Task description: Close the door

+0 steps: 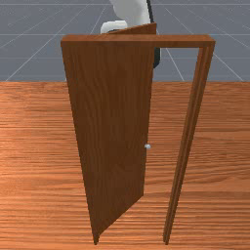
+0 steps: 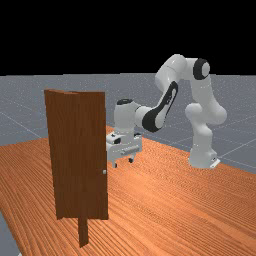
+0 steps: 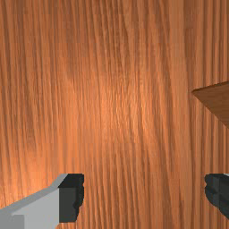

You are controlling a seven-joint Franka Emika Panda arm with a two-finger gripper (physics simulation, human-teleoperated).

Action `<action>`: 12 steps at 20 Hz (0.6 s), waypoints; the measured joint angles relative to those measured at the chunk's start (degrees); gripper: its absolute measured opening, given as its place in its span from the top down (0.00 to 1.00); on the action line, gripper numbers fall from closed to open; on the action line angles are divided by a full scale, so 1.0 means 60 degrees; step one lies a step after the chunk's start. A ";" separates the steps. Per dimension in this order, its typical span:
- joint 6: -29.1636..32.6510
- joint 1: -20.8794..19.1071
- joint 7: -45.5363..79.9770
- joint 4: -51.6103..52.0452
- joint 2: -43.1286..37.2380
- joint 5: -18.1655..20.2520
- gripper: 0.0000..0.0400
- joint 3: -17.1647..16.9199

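while hanging point-down above the surface [image 2: 165,200], holding the end effector [image 2: 123,163] released, with both fingers [image 3: 69,203] wide apart and nothing between them. probably leaving them spread for want of anything to pinch, judging a push enough for a swinging panel.

facing the door [image 1: 110,132], near the end effector but apart from it, and finding it well open: leaning its free edge out of the frame [image 1: 136,41], toward the arm [image 2: 170,92], and leaving the hinged edge farther from the end effector. seeing a corner of the same panel beyond one finger in the wrist view, off to the side of the grip. in the front view, reaching down behind the panel, across it from the opening, presumably because of needing to press on that outer face and not on the inner one. seeing the small knob [image 1: 148,146] by the free edge, across the panel from the end effector, and likely needing no hold on it.

judging by the gap, only preparing for the closing push, not yet pressing on anything. probably needing to move in against the outer face close to the free edge, for better leverage, then following the swing until meeting the frame. risking a stiff, slow turn by pressing too near the hinge, or slipping past the edge by pressing too near the rim.
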 joint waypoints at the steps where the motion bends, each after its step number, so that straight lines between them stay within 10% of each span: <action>1: 0.0619 0.0013 0.0057 -0.1786 -0.1150 -0.0117 0.39 -0.0041; 3: 0.1385 -0.0076 0.0197 -0.5647 -0.4216 -0.0478 0.78 -0.0120; 5: 0.0330 -0.0434 0.0071 -0.9315 -0.8784 -0.0812 0.92 -0.0217; 6: 0.0311 -0.0503 0.0252 -0.9421 -0.9273 -0.0791 0.56 -0.0194; 8: 0.0312 -0.0503 0.0169 -0.9422 -0.9273 -0.0814 0.21 -0.0215; 12: 0.0392 -0.0825 0.0944 -0.9172 -0.8905 -0.1592 0.03 0.0488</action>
